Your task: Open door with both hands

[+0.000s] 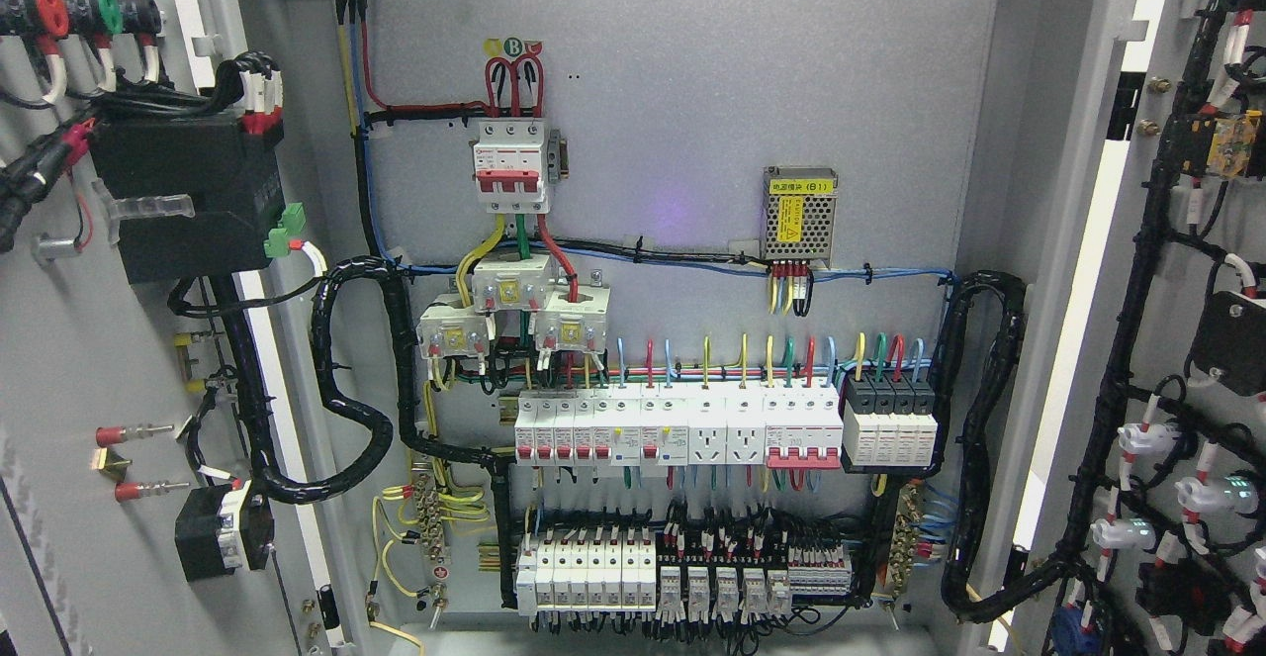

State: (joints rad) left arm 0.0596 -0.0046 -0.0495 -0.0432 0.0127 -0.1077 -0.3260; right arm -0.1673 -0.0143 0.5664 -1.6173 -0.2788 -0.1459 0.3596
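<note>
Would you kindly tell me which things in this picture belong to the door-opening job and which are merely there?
Belonging to the job:
- left door, swung open, wiring on its inner face
- right door, also swung open

Merely there:
- red-handled breaker at the top
- perforated power supply
- middle breaker row
- black cable loom

Neither robot hand shows in the picture.

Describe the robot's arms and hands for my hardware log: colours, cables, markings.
Neither arm nor hand shows in the head view, so nothing about their look can be told. The frame holds only the open cabinet, both doors swung out: left door, right door, each carrying wiring.
</note>
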